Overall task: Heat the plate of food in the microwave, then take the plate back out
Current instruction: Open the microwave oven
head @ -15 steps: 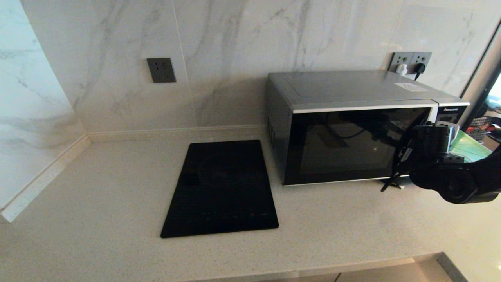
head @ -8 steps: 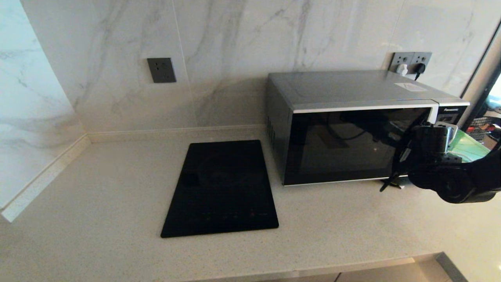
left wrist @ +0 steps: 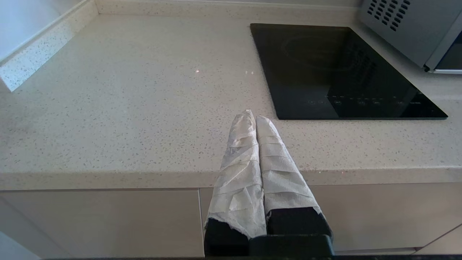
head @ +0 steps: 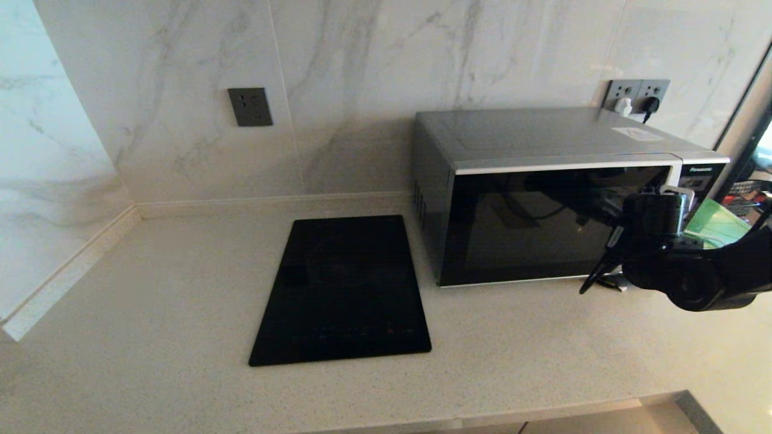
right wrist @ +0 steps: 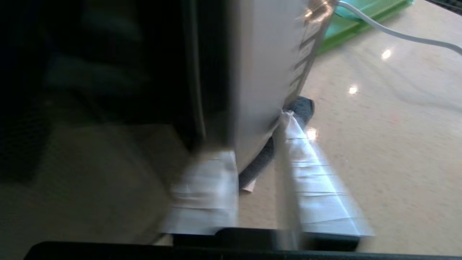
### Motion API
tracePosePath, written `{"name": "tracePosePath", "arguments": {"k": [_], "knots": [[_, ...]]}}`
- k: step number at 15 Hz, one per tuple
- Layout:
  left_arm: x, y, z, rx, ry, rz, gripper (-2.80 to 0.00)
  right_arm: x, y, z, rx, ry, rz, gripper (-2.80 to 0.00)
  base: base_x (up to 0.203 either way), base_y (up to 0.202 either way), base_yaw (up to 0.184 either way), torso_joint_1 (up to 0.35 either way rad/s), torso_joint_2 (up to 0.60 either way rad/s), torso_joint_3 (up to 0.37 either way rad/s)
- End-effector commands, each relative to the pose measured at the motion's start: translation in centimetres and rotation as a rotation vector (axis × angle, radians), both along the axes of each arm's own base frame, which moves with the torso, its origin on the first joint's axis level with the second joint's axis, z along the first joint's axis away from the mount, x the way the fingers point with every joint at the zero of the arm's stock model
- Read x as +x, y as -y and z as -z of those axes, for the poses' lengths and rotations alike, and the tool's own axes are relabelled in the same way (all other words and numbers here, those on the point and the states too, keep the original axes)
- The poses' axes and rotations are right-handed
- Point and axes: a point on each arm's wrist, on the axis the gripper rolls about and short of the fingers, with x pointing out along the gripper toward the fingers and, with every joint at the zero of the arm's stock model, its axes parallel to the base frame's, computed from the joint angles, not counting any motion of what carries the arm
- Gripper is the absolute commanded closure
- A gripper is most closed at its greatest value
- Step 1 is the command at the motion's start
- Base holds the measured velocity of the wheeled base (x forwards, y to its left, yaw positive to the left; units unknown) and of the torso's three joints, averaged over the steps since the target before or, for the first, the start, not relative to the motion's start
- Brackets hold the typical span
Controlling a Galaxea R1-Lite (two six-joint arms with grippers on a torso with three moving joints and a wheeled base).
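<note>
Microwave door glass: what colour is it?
Black; the microwave door shows best in the head view.

The right tool (right wrist: 252,159) is closing by the microwave's front right corner.

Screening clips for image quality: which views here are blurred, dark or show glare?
Head view: sharp, evenly lit, with reflections in the black door of the microwave. Left wrist view: sharp, with small glints on the counter. Right wrist view: motion-smeared, dark on the microwave side, with bright spots on the counter beside the right gripper.
</note>
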Motion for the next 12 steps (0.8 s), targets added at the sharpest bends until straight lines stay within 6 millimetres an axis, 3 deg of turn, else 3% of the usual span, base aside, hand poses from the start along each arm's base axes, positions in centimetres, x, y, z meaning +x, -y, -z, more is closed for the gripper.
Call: {"name": "tracePosePath", "arguments": {"k": [1,12], "knots": [[0.01,0.00,-0.01,-0.001,-0.001,-0.001,0.00,-0.03,0.02,-0.03,-0.003,0.003,0.010,0.00,0.000,0.000,0.000,0.000,0.00,0.000],[0.01,0.00,-0.01,-0.001,-0.001,-0.001,0.00,-0.75,-0.03,-0.74,-0.006,0.014,0.018,0.00,0.000,0.000,0.000,0.000,0.00,0.000]]}}
